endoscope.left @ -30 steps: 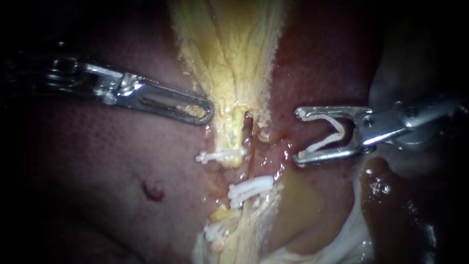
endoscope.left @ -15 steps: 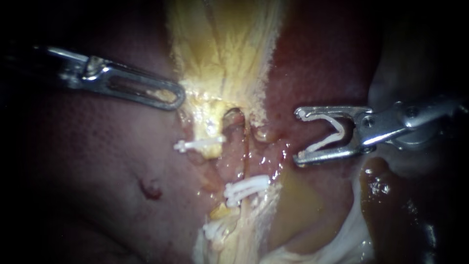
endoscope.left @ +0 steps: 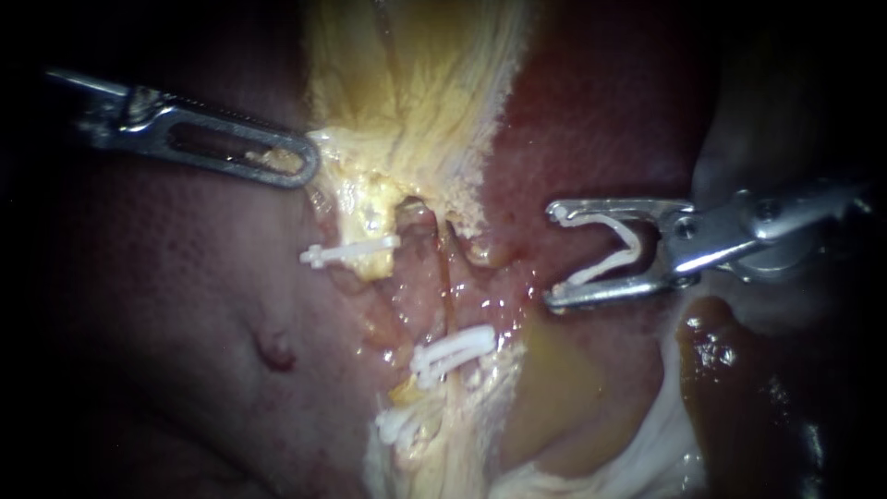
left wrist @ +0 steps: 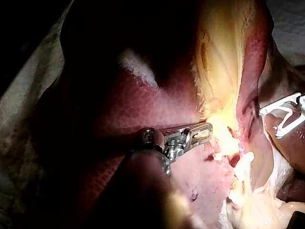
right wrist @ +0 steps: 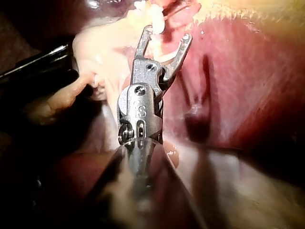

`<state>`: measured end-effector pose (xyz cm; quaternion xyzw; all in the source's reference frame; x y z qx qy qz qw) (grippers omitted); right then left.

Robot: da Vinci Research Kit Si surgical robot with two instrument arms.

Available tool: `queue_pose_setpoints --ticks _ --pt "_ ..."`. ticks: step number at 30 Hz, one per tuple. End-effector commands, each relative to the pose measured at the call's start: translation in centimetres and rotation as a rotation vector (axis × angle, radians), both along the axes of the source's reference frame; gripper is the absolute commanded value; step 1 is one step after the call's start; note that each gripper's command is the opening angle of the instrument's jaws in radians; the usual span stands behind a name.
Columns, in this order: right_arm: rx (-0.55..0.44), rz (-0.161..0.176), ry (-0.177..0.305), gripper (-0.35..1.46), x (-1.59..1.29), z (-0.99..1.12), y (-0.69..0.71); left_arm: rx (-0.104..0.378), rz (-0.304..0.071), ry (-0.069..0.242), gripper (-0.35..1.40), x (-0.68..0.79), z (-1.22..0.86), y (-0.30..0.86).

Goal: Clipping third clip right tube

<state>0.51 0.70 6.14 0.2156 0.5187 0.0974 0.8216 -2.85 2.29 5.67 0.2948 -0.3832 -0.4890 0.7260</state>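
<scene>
My left instrument (endoscope.left: 300,168) comes in from the upper left, its slotted jaws shut on the edge of the yellow gallbladder tissue (endoscope.left: 407,102) and holding it taut; it also shows in the left wrist view (left wrist: 204,133). My right instrument (endoscope.left: 554,254) stands to the right of the tubes. Its jaws are wide apart and carry an open white clip (endoscope.left: 610,249). The thin reddish right tube (endoscope.left: 450,286) runs down the middle, about a jaw's length from the tips. White clips (endoscope.left: 453,353) cross it lower down. Another clip (endoscope.left: 351,251) sits on the yellow left tube. In the right wrist view the loaded jaws (right wrist: 167,33) point at the pale tissue.
Dark red liver (endoscope.left: 185,305) surrounds the field. A small red spot (endoscope.left: 274,351) marks it at lower left. More white clips (endoscope.left: 397,425) lie at the bottom among pale tissue. A yellow-brown patch (endoscope.left: 564,379) and white strands (endoscope.left: 665,444) lie under my right instrument.
My left instrument has moved up and to the left, dragging the yellow tissue and the upper clip with it and baring more of the tubes. My right instrument has barely shifted.
</scene>
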Motion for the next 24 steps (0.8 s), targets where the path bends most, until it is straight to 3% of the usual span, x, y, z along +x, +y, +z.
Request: queue_pose_setpoints --ticks 1,9,17,24 --pt "0.02 0.003 0.002 0.5 0.02 0.01 -0.01 0.0 0.0 0.001 -0.35 0.0 0.01 0.0" --pt "0.153 0.009 0.013 0.5 0.27 0.2 -0.07 0.0 -0.001 0.002 -0.35 0.0 -0.01 -0.01" --pt "0.203 0.006 0.021 0.5 0.5 0.44 -0.12 0.0 -0.002 0.002 -0.35 -0.01 -0.02 -0.02" --pt "0.254 0.032 0.032 0.5 0.67 0.65 -0.09 0.0 -0.002 0.002 -0.35 -0.01 -0.02 -0.02"
